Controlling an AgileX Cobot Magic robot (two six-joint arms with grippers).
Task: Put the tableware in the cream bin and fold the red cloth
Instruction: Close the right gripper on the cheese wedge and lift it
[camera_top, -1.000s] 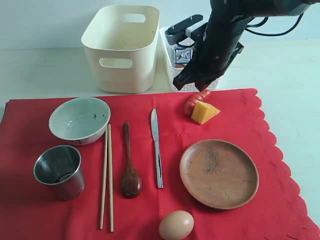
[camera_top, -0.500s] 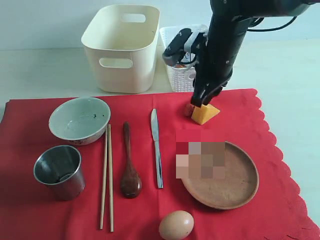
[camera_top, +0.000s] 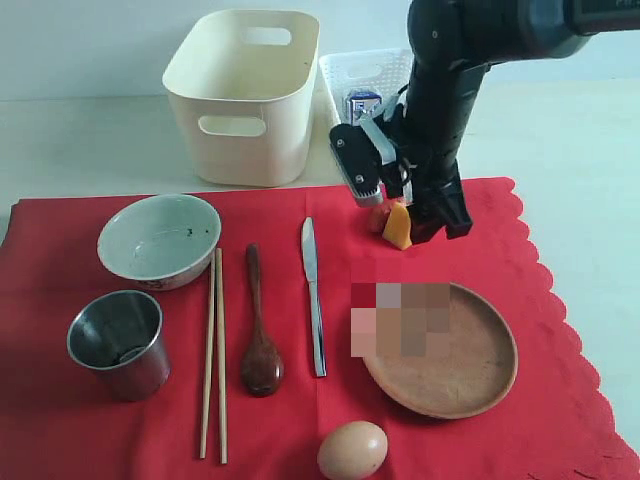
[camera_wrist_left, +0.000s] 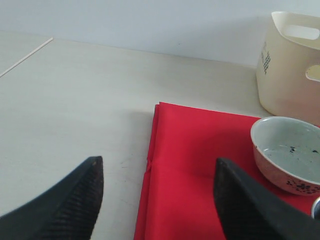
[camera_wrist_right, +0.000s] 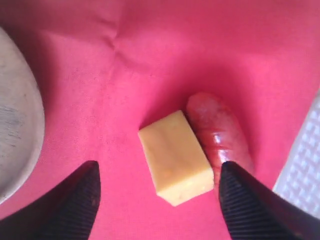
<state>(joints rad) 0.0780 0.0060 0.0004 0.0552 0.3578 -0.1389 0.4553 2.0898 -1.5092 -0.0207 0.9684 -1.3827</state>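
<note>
The red cloth (camera_top: 80, 440) lies flat with the tableware on it: pale bowl (camera_top: 158, 240), steel cup (camera_top: 118, 342), chopsticks (camera_top: 213, 350), dark spoon (camera_top: 260, 340), knife (camera_top: 313, 295) and brown plate (camera_top: 470, 360). Behind the cloth stands the cream bin (camera_top: 245, 90). My right gripper (camera_top: 405, 215) is low over a yellow cheese wedge (camera_wrist_right: 175, 165) and a sausage (camera_wrist_right: 220, 135), open, with a finger on either side of them. In the left wrist view my left gripper (camera_wrist_left: 157, 162) hangs open and holds nothing, above the cloth's edge (camera_wrist_left: 200, 165) near the bowl (camera_wrist_left: 287, 150).
A white lattice basket (camera_top: 365, 75) with a small milk carton (camera_top: 362, 103) stands right of the cream bin. An egg (camera_top: 352, 450) lies at the cloth's front edge. Bare pale table surrounds the cloth.
My right gripper came down from in front of the basket to the cheese and sausage, and its jaws stayed open. The tableware has not moved.
</note>
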